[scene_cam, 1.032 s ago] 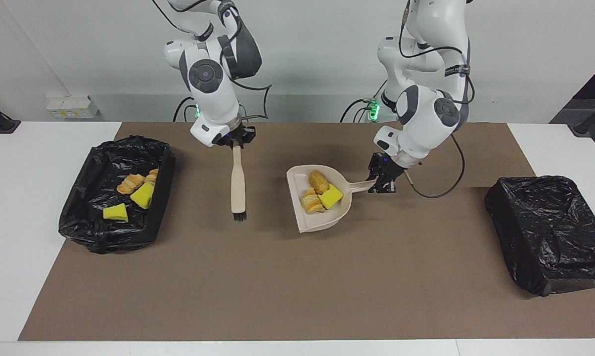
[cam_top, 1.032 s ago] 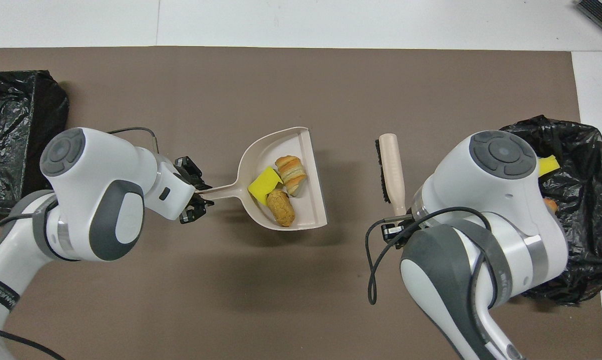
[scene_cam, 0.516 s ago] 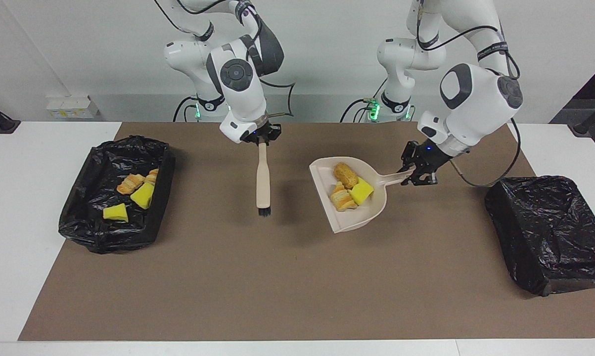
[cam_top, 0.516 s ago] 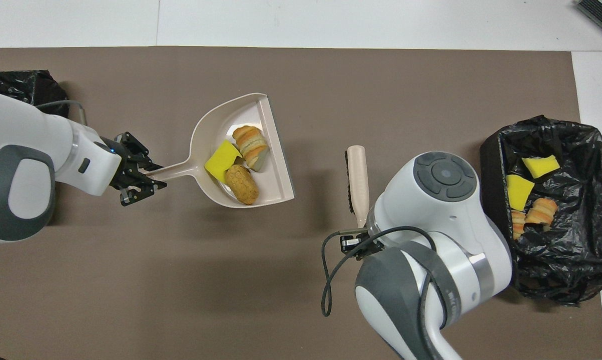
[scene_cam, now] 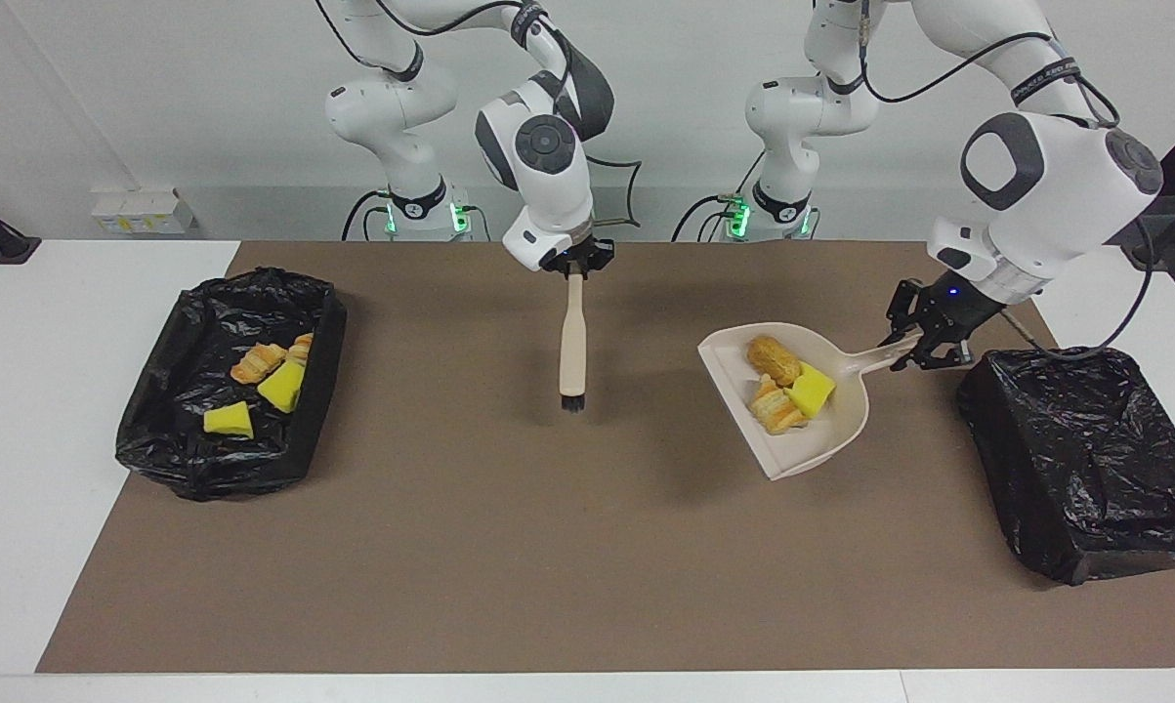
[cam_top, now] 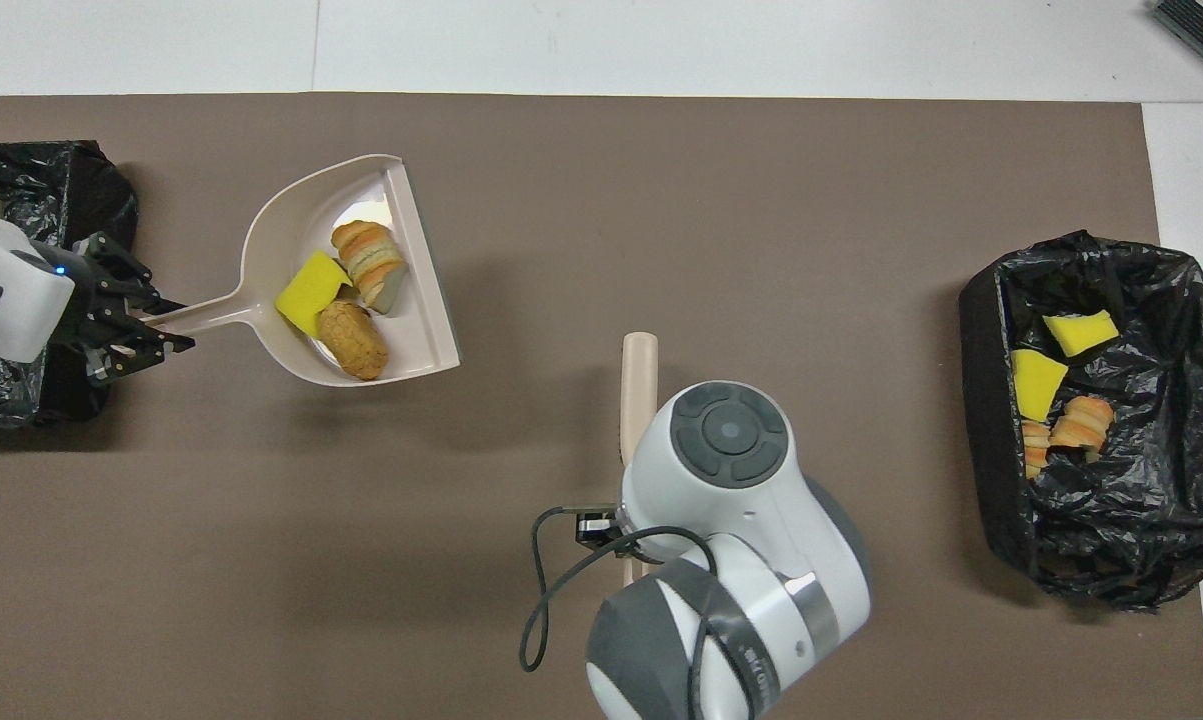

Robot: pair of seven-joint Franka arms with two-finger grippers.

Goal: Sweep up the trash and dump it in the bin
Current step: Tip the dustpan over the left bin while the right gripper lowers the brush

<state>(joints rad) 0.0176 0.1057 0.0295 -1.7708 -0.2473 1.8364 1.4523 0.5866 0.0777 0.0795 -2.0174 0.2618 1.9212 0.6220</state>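
Three trash pieces [scene_cam: 782, 386] in raised dustpan [scene_cam: 821, 439], one yellow, two tan-orange

Cream dustpan [scene_cam: 810, 444], yellow sponge [scene_cam: 812, 391], black bin liners [scene_cam: 1085, 459], brown mat [scene_cam: 548, 547]

You see a dustpan [scene_cam: 812, 430] of smooth cream plastic with a soft shine. The brush [scene_cam: 572, 342] has a pale matt handle, plastic or wood, you cannot tell which, and dark bristles. Both bins [scene_cam: 226, 381] [scene_cam: 1085, 459] are lined with black plastic film, crinkled and glossy. The yellow sponge chunk [scene_cam: 812, 391] looks porous and matt, the 2 bread bits [scene_cam: 775, 359] rough and crusty. The brown mat [scene_cam: 567, 547] is matt like paper.
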